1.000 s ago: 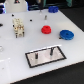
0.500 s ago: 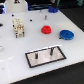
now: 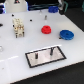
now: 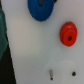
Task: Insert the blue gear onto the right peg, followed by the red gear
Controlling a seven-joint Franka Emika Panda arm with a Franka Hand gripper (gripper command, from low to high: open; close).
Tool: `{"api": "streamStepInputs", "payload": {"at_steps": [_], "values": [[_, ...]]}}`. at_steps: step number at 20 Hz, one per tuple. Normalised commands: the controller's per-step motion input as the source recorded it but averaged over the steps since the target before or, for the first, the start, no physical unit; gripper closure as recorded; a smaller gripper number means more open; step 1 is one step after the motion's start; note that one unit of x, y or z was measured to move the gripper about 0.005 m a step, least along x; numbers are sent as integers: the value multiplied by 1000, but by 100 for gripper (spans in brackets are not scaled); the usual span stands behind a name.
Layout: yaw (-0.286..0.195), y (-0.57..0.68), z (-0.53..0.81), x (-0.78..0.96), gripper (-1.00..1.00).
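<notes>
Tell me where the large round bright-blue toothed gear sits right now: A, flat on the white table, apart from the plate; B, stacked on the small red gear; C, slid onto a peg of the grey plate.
A: the blue gear lies flat on the white table, clear of the grey plate and beside the red gear.

My white tabletop [image 3: 15, 52] carries a large round bright-blue gear [image 3: 66, 34] and a smaller red gear [image 3: 46, 29]. Nearer lies a grey black-bordered plate [image 3: 45, 56] (two dark pins upright), and a pale blocky object [image 3: 18, 27] stands apart.

bright, even light; soft blur
</notes>
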Motion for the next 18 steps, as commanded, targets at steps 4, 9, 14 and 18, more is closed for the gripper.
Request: {"api": "streamStepInputs", "payload": {"at_steps": [4, 9, 14, 18], "values": [[0, 201, -425, -63, -100], [0, 61, -423, -81, -100], [0, 29, -434, -76, -100], [0, 11, -430, -105, -100]]}}
